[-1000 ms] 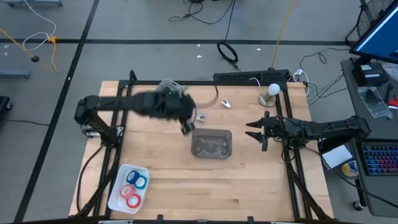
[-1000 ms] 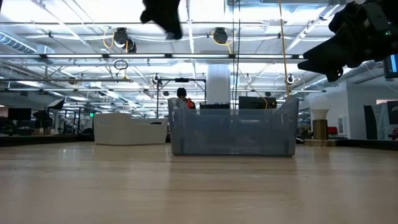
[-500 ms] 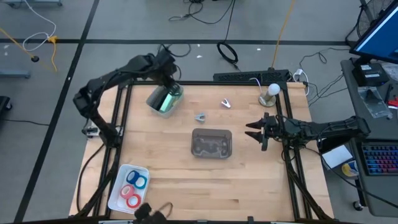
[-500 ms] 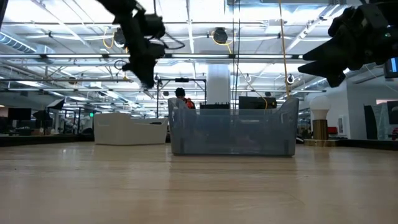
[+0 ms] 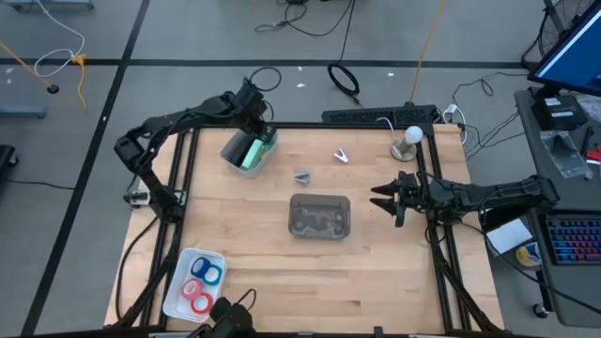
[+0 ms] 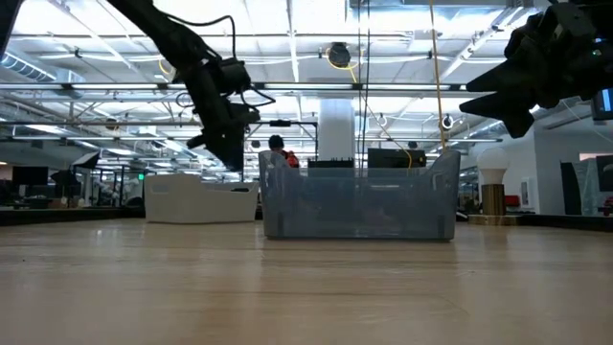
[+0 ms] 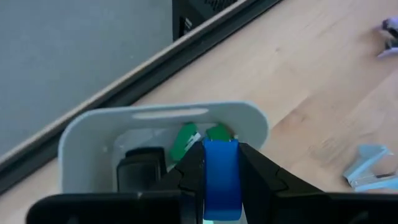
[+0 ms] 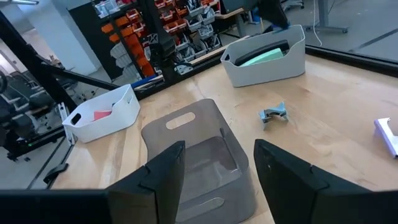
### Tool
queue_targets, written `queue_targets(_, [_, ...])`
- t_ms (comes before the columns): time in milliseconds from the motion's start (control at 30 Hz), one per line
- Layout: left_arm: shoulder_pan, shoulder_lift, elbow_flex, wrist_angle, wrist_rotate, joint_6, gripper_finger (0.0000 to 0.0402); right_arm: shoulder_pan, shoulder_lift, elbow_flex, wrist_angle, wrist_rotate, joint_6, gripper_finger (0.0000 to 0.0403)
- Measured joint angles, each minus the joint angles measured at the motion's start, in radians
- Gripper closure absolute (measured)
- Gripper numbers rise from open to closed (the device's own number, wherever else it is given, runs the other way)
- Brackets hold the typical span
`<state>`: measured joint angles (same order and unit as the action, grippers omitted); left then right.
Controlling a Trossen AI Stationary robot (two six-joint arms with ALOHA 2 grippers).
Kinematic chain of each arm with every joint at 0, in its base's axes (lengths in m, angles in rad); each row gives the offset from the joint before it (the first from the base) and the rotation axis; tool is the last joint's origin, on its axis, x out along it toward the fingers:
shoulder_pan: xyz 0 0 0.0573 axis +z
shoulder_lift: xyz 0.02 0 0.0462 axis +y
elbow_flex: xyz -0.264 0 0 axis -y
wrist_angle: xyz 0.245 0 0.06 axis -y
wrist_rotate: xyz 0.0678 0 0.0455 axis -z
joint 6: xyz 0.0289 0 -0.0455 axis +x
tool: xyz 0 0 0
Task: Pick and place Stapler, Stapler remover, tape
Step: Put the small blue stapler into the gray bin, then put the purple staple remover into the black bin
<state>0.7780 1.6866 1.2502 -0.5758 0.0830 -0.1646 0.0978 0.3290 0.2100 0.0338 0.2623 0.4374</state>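
Wooden table (image 5: 376, 272): left tool (image 7: 221, 163) grips blue tape (image 7: 221, 177); no legible labels.

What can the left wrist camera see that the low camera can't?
Only the left wrist view shows the left gripper shut on a blue tape roll, hanging over the white bin that holds green things. Only the low view shows the clear grey bin and the right gripper hanging high with nothing in it. Both show the wooden table and the left gripper.
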Motion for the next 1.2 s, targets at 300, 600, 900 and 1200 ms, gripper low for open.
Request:
queue_targets(300, [-0.005, 0.074, -0.014, 0.083, 0.004, -0.082, 0.0338, 0.0, 0.0, 0.0, 0.0, 0.002, 0.0, 0.0216])
queue_targets(600, [-0.018, 0.101, -0.014, 0.084, -0.012, -0.149, 0.0327, 0.0, 0.0, 0.0, 0.0, 0.002, 0.0, 0.0216])
queue_targets(900, [-0.02, 0.101, -0.014, 0.08, -0.014, -0.173, 0.0289, 0.0, 0.0, 0.0, 0.0, 0.0, -0.001, 0.0216])
queue_targets(1200, [-0.021, 0.101, -0.014, 0.08, -0.004, -0.19, 0.0267, 0.0, 0.0, 0.0, 0.0, -0.001, -0.003, 0.0216])
